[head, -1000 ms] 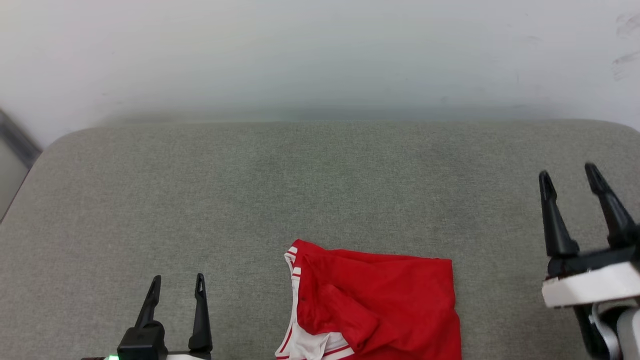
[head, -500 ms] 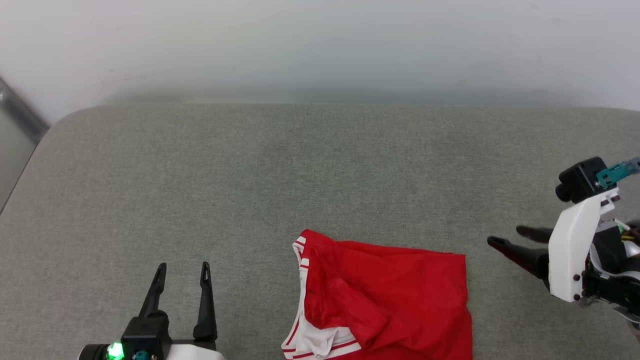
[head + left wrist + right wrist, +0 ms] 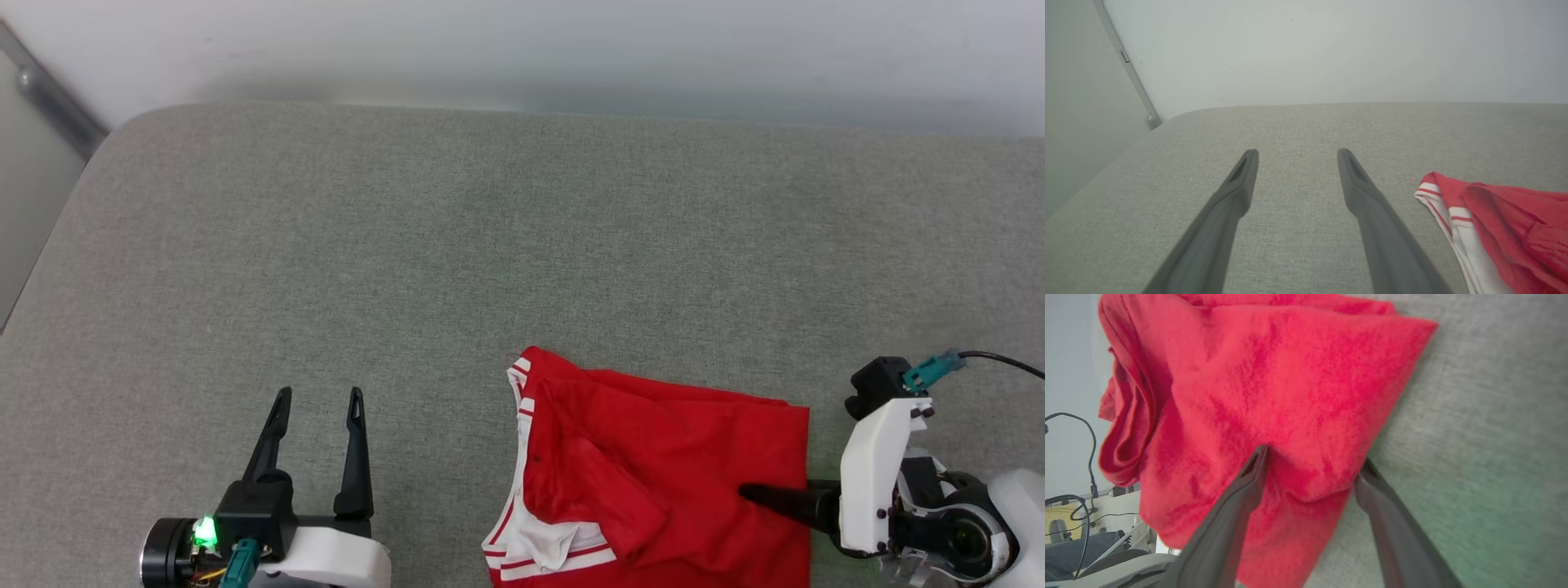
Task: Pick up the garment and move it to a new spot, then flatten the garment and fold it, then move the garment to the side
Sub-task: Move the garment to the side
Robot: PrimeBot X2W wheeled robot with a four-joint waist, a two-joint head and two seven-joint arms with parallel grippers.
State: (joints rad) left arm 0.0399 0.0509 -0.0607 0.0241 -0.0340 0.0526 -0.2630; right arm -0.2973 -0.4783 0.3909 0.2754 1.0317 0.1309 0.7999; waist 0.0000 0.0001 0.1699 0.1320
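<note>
On the near edge of the grey cushion point(image 3: 490, 245), a little right of its middle, the garment point(image 3: 669, 482) lies in a loose red heap, roughly folded, with its lower part running out of the head view. Along the side of the heap that faces the cushion's left end runs a white band with red stripes point(image 3: 543, 557), and the cloth there is rumpled into a few soft folds.

The right gripper point(image 3: 1311, 462) reaches in from the cushion's right end, lying low and sideways along the near edge. Its jaws stand wide and straddle the border of the red cloth. One finger point(image 3: 1224, 522) rests on top of the fabric, while the other runs over bare cushion with its tip meeting the cloth's edge. A bulge of red sits between the two tips, but they are not pinched on it. A teal connector point(image 3: 931, 371) and a black cable point(image 3: 1004, 363) stick out from its white wrist toward the cushion's right end.

The left gripper point(image 3: 318, 394) sits at the cushion's near edge too, left of the middle, fingers pointing toward the far edge. Its jaws are spread wide with nothing but bare grey weave between them, as the left wrist view shows plainly. A small green light point(image 3: 204, 531) glows on its wrist.

Beyond the cushion's far edge stands a plain pale wall point(image 3: 522, 41), and past the far left corner a grey metal strip point(image 3: 57, 114) runs along it.
</note>
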